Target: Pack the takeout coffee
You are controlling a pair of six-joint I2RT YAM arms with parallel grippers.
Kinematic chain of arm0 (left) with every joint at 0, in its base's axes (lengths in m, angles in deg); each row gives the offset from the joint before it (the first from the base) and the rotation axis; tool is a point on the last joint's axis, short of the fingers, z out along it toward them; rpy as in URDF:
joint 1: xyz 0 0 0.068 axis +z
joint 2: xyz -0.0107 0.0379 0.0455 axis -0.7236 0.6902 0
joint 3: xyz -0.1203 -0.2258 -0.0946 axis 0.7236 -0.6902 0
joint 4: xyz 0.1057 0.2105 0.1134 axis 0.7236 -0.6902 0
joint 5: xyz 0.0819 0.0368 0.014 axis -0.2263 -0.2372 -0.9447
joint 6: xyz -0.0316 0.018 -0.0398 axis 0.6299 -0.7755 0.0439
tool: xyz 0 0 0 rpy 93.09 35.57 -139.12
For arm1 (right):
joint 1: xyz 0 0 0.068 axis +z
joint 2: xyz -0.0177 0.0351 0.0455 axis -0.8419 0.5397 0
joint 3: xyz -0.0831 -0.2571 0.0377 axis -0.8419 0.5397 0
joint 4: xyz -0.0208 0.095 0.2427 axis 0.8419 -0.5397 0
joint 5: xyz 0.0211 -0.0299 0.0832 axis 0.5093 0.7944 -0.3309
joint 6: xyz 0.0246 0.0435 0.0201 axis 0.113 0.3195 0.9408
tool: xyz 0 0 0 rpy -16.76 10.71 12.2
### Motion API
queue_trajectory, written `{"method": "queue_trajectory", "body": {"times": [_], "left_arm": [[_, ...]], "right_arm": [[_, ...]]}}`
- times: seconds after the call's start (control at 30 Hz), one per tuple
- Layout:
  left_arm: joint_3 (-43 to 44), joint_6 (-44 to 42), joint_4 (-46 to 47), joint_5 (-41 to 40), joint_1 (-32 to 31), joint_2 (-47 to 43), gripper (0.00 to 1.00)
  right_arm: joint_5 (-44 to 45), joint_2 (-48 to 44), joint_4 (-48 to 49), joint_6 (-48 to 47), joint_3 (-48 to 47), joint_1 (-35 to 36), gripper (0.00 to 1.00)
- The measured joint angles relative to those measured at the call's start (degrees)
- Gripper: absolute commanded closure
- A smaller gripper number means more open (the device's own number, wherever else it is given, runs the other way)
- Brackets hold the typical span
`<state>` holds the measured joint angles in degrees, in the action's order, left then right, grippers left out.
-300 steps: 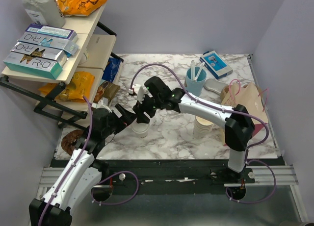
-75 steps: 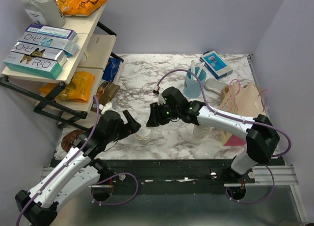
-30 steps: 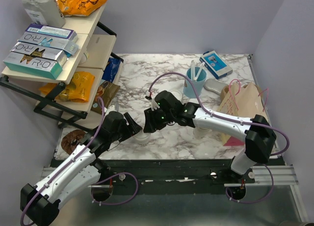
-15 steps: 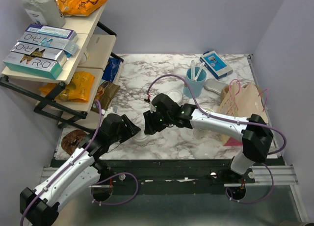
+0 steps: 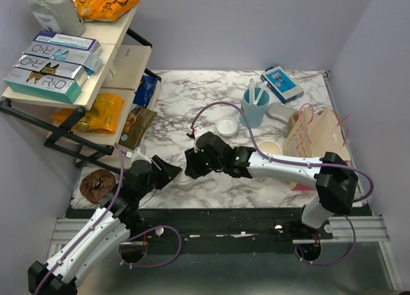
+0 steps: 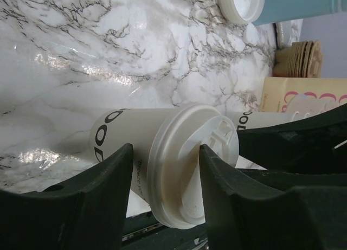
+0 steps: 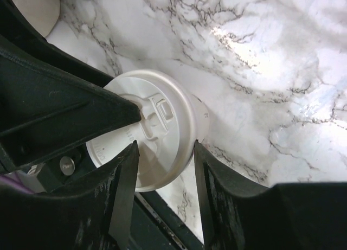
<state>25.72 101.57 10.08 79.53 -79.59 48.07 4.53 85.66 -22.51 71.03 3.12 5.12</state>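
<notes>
The takeout coffee (image 5: 184, 178), a white paper cup with a white lid and dark lettering, stands near the table's front edge. My left gripper (image 5: 172, 173) reaches it from the left. In the left wrist view its jaws (image 6: 165, 149) straddle the lid rim, one finger beside the cup wall (image 6: 111, 132), the other over the lid top. Whether they press on it does not show. My right gripper (image 5: 191, 168) comes from the right. In the right wrist view its fingers (image 7: 165, 147) are still part open at the lid (image 7: 154, 125).
A loose white lid (image 5: 227, 125) lies behind the right arm. A light-blue mug with sticks (image 5: 255, 106), a stack of cream cups (image 5: 269, 149) and a pink paper bag (image 5: 320, 132) stand to the right. A snack rack (image 5: 64, 64) fills the left side.
My left gripper's jaws have narrowed around the cup's lid while the left arm sank toward the front edge. The right arm shifted slightly right and down, uncovering the cup stack.
</notes>
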Motion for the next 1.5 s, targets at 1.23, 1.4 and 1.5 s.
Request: {"method": "queue_trajectory", "body": {"times": [1.23,1.4,1.5], "left_arm": [[-4.72,2.78,1.77,-0.57,0.24,-7.39,0.55],[-4.79,3.43,1.01,-0.50,0.22,-7.56,0.57],[-4.79,3.87,0.87,-0.44,0.22,-7.58,0.58]], "right_arm": [[27.26,3.32,62.99,-26.25,26.03,12.63,0.47],[28.09,1.90,56.65,-24.22,23.87,12.79,0.41],[28.63,-0.04,44.81,-20.92,19.54,12.87,0.37]]}}
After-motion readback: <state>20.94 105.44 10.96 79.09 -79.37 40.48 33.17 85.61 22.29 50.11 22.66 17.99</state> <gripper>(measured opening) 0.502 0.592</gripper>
